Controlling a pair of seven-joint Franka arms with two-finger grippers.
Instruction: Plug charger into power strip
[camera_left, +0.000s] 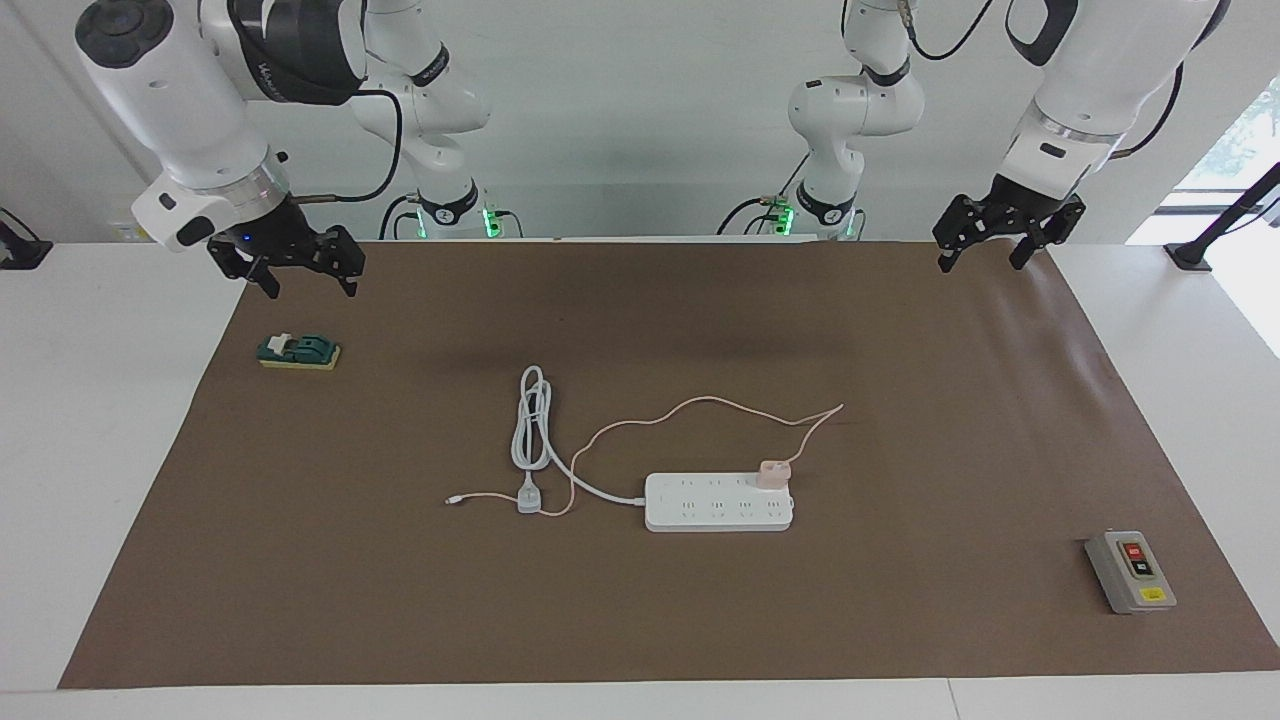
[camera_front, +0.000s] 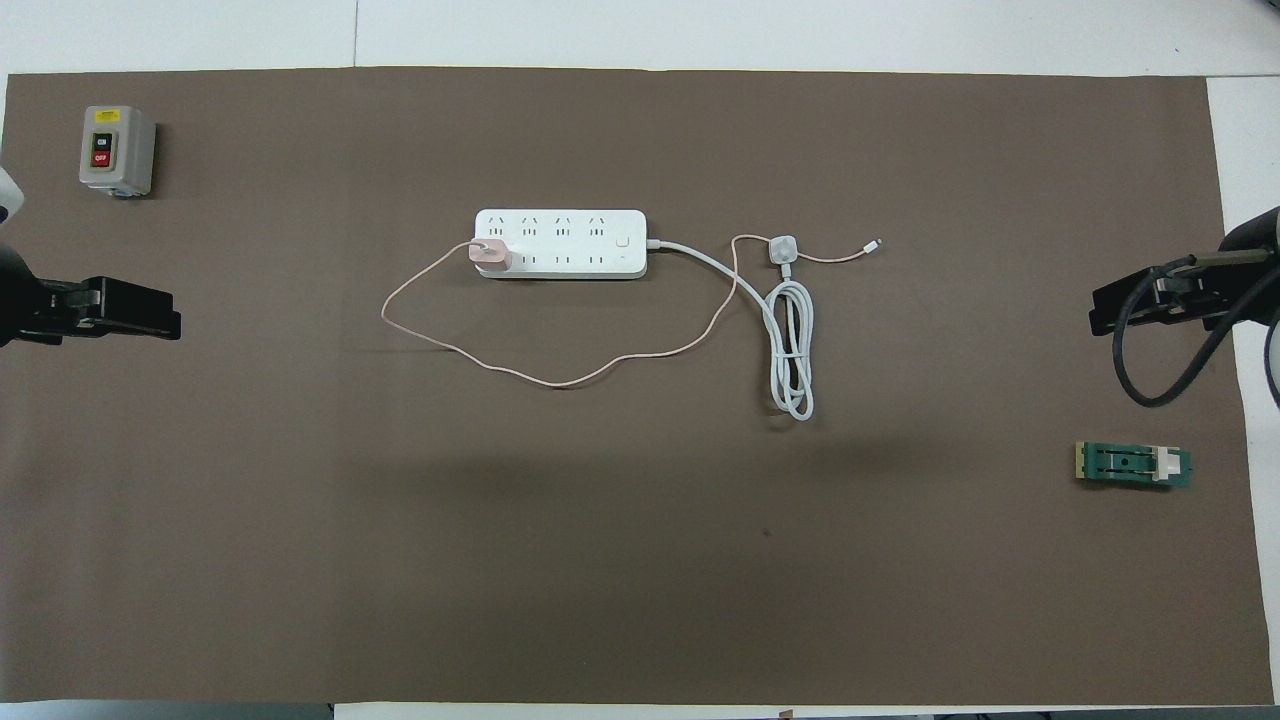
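A: Facing view: how is the pink charger (camera_left: 773, 472) being shown?

B: Seated on the white power strip (camera_left: 718, 502), at its end toward the left arm. A light, rigid cube is being judged, best pinched across its flat sides. Left gripper (camera_left: 991, 245) and right gripper (camera_left: 297, 272) are being held spread, empty.

A: Overhead view?

B: The charger (camera_front: 489, 254) is again being shown on the strip (camera_front: 560, 243), its limp cable (camera_front: 560, 381) looping toward the robots.

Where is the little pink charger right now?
The charger sits on the power strip near the middle of the mat, at the strip's end toward the left arm, on the row nearer the robots.
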